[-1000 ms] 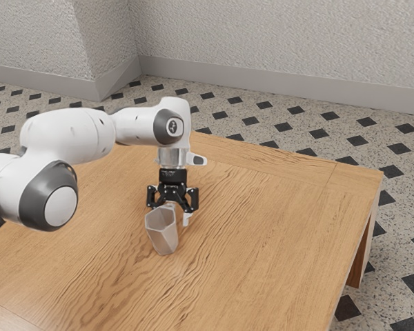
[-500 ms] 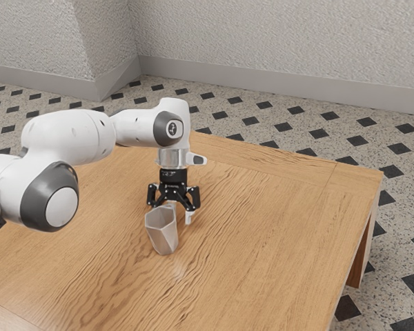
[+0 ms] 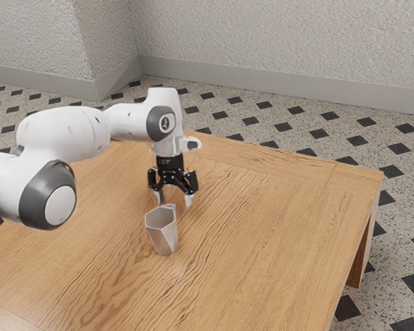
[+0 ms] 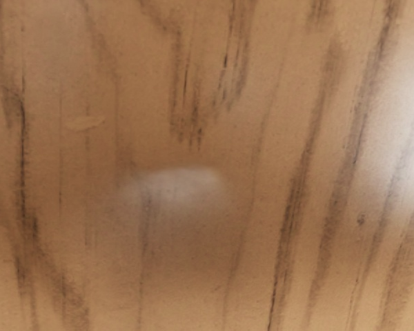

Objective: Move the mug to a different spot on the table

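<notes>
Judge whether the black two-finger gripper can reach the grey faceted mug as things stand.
Probably yes. The gripper hangs open just above the mug, toward its far side. The mug stands upright on the wooden table, and nothing lies between them.

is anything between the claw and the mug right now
Nothing. In the exterior view the open claw hangs just above the mug, apart from its rim, with only bare wooden table showing behind the gap.

Mug (image 3: 161,232) upright on the table (image 3: 283,227), fingers (image 3: 188,200) just above and slightly behind its rim.
</notes>
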`<action>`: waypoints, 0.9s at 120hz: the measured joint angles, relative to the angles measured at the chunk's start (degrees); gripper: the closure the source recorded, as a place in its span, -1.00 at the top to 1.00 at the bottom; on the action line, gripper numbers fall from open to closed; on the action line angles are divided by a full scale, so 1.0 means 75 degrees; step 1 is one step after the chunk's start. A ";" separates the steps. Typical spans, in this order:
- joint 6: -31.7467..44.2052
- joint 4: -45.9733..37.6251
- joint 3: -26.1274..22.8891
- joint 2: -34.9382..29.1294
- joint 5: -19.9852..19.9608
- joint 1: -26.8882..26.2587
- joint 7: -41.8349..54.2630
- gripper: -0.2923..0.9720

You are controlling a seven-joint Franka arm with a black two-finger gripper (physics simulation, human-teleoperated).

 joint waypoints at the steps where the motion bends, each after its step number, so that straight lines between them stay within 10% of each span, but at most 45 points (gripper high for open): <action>1: 0.0024 -0.0002 0.0000 -0.0020 -0.0001 0.0001 0.0019 0.54; 67: 0.0680 -0.3747 -0.0243 -0.4905 0.0217 0.0027 0.0823 0.54; 108: -0.0275 -0.3907 -0.0420 -0.6792 0.0780 -0.0050 0.1020 0.54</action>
